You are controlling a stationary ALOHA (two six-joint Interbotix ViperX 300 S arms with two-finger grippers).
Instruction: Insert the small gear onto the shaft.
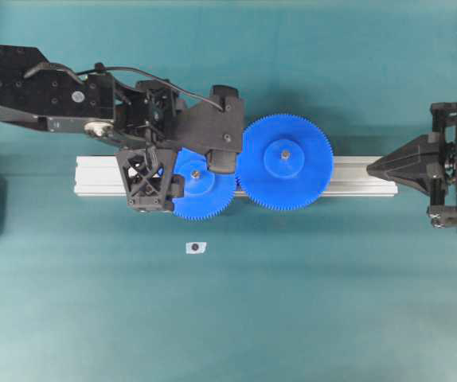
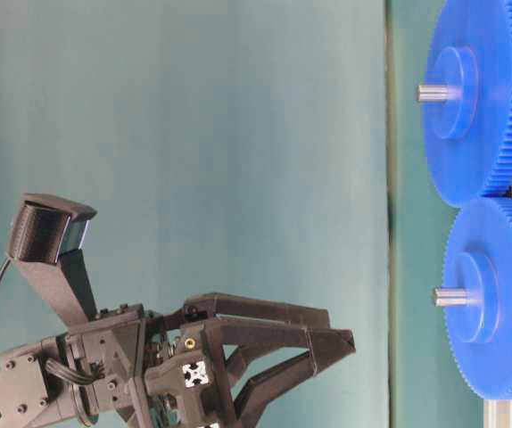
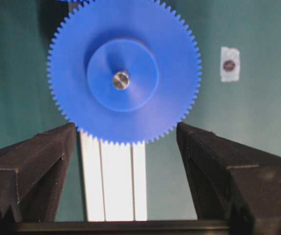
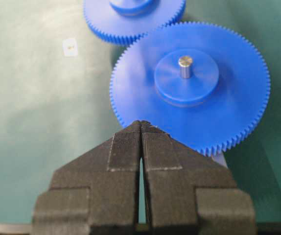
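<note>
**Two blue gears on the rail, left tool spread above the smaller one**

The desk (image 1: pixel 308 302) is a teal-green surface, and across its middle lies a pale aluminium rail (image 1: pixel 356 177), running left to right in the overhead view. Both gears sit on that rail, side by side with their toothed rims meeting.

The larger gear (image 1: pixel 285 162) is the right-hand one, near the middle of the desk, with a grey pin tip (image 4: pixel 185 61) standing up from its round hub. The small gear (image 1: pixel 205 191) is just left of it, already seated on the rail with the shaft (image 3: pixel 121 80) showing as a silvery end in the centre of its hub. Its near edge overhangs the rail towards the front of the desk.

The left tool (image 1: pixel 185 163) hangs over the small gear with its fingers (image 3: pixel 33 166) standing wide apart, one on either side of the gear's rim and gripping nothing. The right tool (image 4: pixel 141 125) waits at the right end of the rail, its fingers pressed together and empty, pointing towards the larger gear.

Smallest of all, a little white tag with a dark dot (image 1: pixel 196 247) lies on the bare desk in front of the small gear, apart from the rail.
</note>
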